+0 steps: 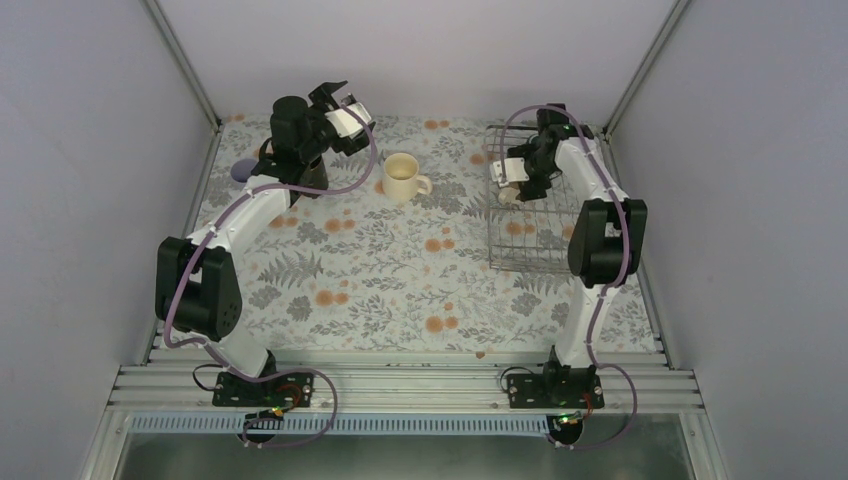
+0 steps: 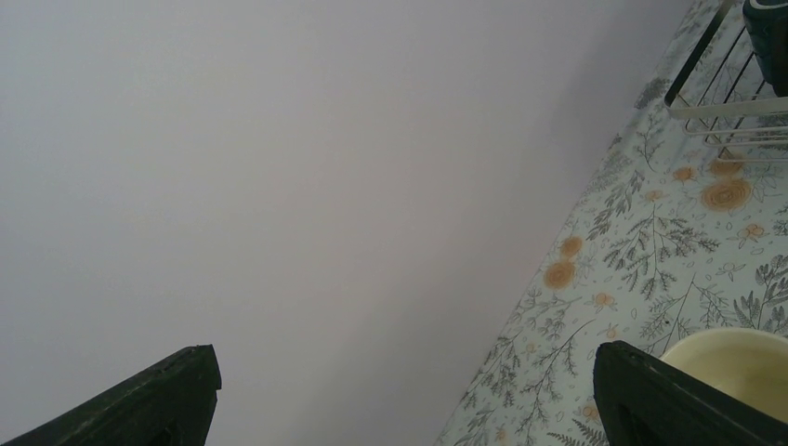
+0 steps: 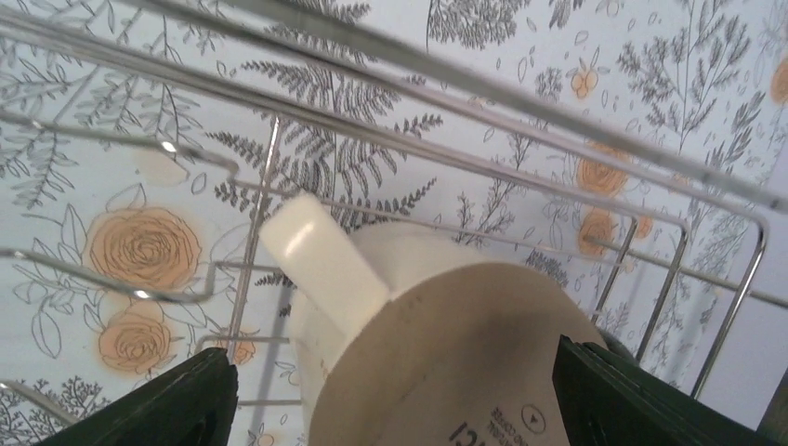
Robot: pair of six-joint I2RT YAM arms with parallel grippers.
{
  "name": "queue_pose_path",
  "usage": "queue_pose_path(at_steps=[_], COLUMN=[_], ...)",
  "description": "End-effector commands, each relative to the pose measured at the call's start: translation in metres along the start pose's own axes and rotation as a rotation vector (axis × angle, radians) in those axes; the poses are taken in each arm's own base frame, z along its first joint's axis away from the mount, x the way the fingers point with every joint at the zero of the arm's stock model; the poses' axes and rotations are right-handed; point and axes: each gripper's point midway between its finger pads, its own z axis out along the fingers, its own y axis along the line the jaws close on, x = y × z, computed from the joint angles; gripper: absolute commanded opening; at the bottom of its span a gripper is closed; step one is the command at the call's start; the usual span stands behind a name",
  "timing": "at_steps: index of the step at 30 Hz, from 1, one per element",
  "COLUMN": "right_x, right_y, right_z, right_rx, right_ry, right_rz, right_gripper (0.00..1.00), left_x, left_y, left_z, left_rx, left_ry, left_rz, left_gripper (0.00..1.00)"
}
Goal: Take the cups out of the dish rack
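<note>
The wire dish rack (image 1: 520,235) stands at the right of the table. Inside it lies a cream mug (image 3: 437,344), its base and handle turned toward the right wrist camera. My right gripper (image 3: 400,409) is down in the rack and open, one finger on each side of this mug; the left finger (image 3: 158,409) stands clear of it. A dark green mug (image 2: 769,28) also sits in the rack (image 2: 715,111). A second cream mug (image 1: 402,178) stands upright on the table. A lavender cup (image 1: 242,170) sits at the far left. My left gripper (image 1: 345,115) is raised, open and empty.
The floral cloth (image 1: 400,280) covers the table. Grey walls close in the back and both sides. A dark object (image 1: 312,176) shows partly under the left arm, beside the lavender cup. The left arm's elbow (image 1: 195,285) hangs over the left edge.
</note>
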Motion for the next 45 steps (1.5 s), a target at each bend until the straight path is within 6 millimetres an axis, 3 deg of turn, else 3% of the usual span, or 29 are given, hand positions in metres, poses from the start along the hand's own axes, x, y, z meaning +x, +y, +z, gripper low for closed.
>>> queue_pose_path(at_steps=[1, 9, 20, 25, 29, 31, 45], right_x=[-0.026, -0.032, -0.025, -0.024, -0.026, -0.026, -0.016], right_y=[-0.007, -0.003, 0.011, 0.014, 0.017, 0.019, 0.027], right_z=[-0.020, -0.006, 0.014, 0.017, 0.022, 0.024, 0.043], right_rx=[0.074, 0.044, -0.001, -0.014, -0.025, -0.035, -0.095], right_ry=[-0.038, -0.023, 0.013, 0.024, 0.026, 0.028, 0.081], right_rz=[-0.079, -0.111, -0.132, -0.153, -0.164, -0.166, -0.156], right_gripper=[0.88, 0.83, 0.72, 0.61, 0.42, 0.39, 0.41], left_x=[-0.012, -0.009, -0.006, -0.005, -0.005, -0.004, -0.006], left_y=[0.005, 0.002, 0.003, 0.003, 0.003, 0.002, -0.001], left_z=[0.001, 0.003, 0.005, 0.008, 0.009, 0.009, 0.009], left_rx=[-0.015, -0.006, -0.004, -0.001, 0.001, 0.000, 0.024], left_ry=[-0.039, -0.036, -0.033, -0.032, -0.030, -0.028, -0.043], left_rz=[0.009, 0.000, -0.018, -0.029, -0.028, -0.026, -0.036], left_gripper=[1.00, 1.00, 1.00, 1.00, 1.00, 1.00, 1.00])
